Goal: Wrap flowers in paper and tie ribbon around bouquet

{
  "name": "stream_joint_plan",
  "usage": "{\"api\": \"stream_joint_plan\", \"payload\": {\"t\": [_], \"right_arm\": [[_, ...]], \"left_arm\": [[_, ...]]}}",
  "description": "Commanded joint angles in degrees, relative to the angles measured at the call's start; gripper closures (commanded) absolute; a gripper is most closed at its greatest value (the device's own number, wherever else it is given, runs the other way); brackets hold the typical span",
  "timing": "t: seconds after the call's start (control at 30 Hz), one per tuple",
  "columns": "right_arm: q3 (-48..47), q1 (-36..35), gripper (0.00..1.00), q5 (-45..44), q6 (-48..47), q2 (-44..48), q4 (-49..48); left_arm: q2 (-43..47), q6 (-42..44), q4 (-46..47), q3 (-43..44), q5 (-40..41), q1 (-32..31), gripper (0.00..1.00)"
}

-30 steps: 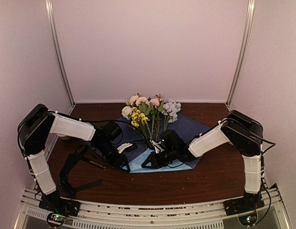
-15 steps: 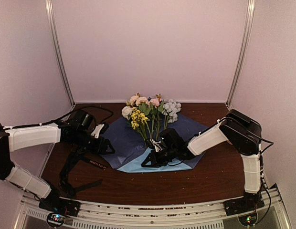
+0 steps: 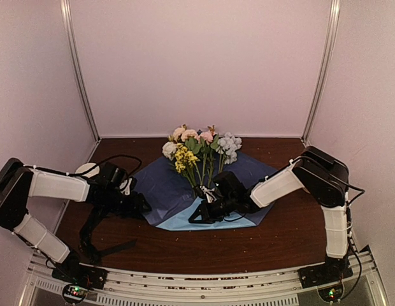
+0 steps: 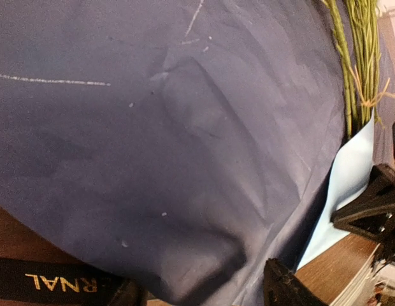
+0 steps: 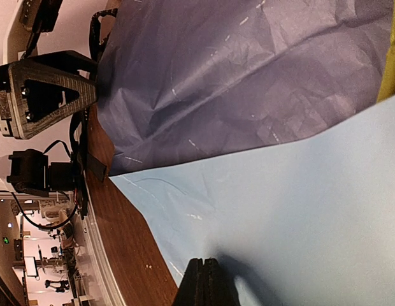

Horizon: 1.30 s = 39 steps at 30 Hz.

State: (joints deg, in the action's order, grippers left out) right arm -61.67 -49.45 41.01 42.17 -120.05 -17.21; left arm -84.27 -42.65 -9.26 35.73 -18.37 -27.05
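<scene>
Here the left jaws stand apart at the left edge of the large crinkled blue paper sheet (image 4: pixel 185 159), just beside the narrow black lettered ribbon (image 4: pixel 51 280). The right jaws are pressed together, tips against the sheet's light-blue near fold. The green-stemmed cream, pink and yellow flowers (image 3: pixel 201 150) lie on the paper mid-worktop (image 3: pixel 280 236).

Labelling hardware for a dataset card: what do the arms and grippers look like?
The left arm and right arm have white shells, black joints and thin black cables. The left gripper and right gripper are black, jaws triangular with cut-outs.
</scene>
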Motion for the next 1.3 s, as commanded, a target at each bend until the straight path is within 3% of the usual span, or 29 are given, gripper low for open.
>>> {"api": "stream_joint_plan", "payload": {"t": [0.0,0.07,0.2,0.33,0.53,0.9,1.1,1.27], "right_arm": [[1.11,0.2,1.0,-2.98,-0.51,-1.88,4.06],[1.11,0.2,1.0,-3.12,-0.36,-2.01,3.87],[1.28,0.23,1.0,-3.41,-0.25,-2.07,3.77],[1.46,0.21,1.0,-3.62,-0.11,-2.35,3.77],[1.27,0.25,1.0,-3.81,0.27,-2.9,3.85],[3.76,0.25,1.0,-2.62,2.4,-1.14,-2.74],[6.21,0.4,0.97,-2.84,5.21,4.53,-9.18],[11.02,2.25,0.93,-7.43,7.9,12.95,-8.12]], "left_arm": [[-1.06,-3.49,7.26,-0.58,-0.44,0.29,0.45],[-0.62,-3.64,9.16,-0.53,-1.15,0.28,0.59],[1.55,-1.3,8.73,0.9,0.6,0.28,1.0],[3.7,2.77,7.15,3.0,0.67,-0.92,1.0],[2.35,12.2,-4.73,14.99,4.29,-7.68,1.0],[-16.3,21.32,-13.83,41.64,-3.88,-12.97,1.0],[-25.25,23.41,-16.33,50.82,-5.44,-12.94,1.0],[-28.35,24.21,-17.34,52.8,-5.03,-12.94,1.0]]}}
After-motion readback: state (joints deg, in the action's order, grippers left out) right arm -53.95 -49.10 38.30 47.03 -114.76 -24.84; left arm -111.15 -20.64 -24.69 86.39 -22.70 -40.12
